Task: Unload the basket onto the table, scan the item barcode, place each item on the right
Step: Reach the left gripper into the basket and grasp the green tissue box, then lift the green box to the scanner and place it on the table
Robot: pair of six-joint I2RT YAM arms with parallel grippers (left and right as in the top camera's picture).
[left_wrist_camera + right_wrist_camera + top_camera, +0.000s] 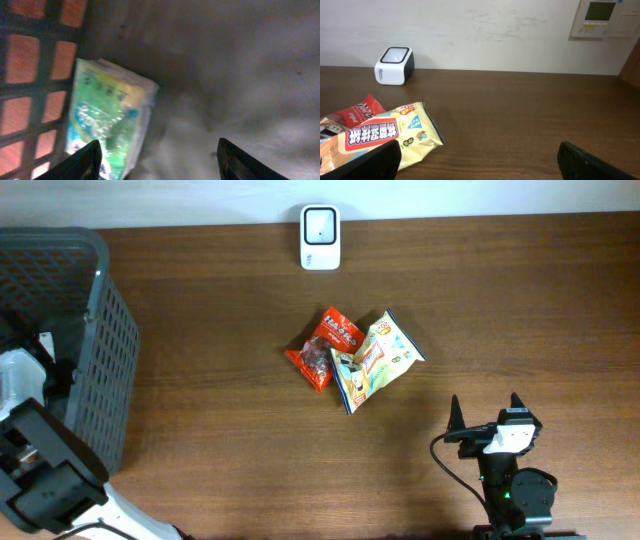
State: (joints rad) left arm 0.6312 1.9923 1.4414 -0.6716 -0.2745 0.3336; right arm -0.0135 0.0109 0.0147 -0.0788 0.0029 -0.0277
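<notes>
My left claw (157,152) hangs spread in the basket (44,65), the green packet (107,117) just below, off to one side. Light, crinkly and slippery, I reckon; I'd pinch its sealed edge. My right claw (477,155) gapes empty.

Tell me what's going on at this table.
The left gripper is down inside the grey basket, open, with a green packet lying by one finger, not gripped. The right gripper hangs open over the table's near edge. A red bag and a yellow bag lie mid-table, and the white scanner sits at the far edge.
</notes>
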